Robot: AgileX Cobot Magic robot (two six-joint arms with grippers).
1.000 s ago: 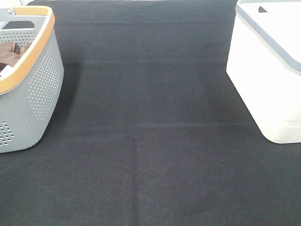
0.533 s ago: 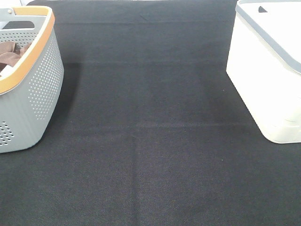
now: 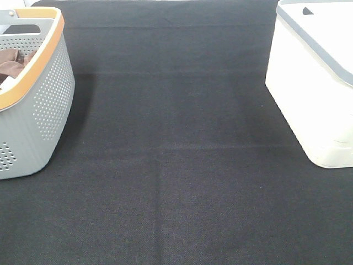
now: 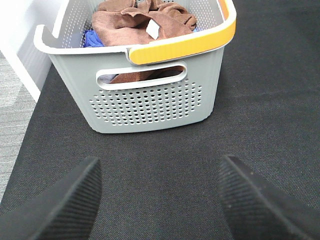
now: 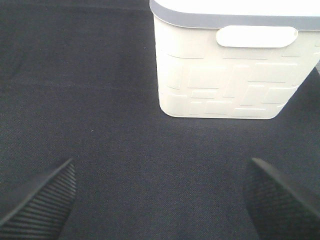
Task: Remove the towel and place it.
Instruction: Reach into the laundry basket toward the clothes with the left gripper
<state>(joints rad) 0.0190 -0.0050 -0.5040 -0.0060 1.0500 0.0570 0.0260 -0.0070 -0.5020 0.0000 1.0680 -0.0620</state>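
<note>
Overhead: brown crumpled towel point(image 3: 11, 62) sat in grey perforated plastic basket with orange rim point(image 3: 52, 96), far left; white plastic bin point(image 3: 309, 99) opposite. Left wrist: left gripper point(image 4: 157, 200) part open, empty, near basket. Right wrist: right gripper point(image 5: 160, 197) open, empty, near bin.

Black woven tabletop cloth point(image 3: 176, 165); grey ribbed floor point(image 4: 12, 105); white wall point(image 4: 17, 25) alongside.

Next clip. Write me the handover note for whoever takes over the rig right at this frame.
Left tool: part open, empty, facing the grey basket, not touching it.
Right tool: open, empty, facing the white bin.
Brown towel: in the basket, not grasped.
Done: nothing yet.
Left: grasp the towel, lift it out, place it.
</note>
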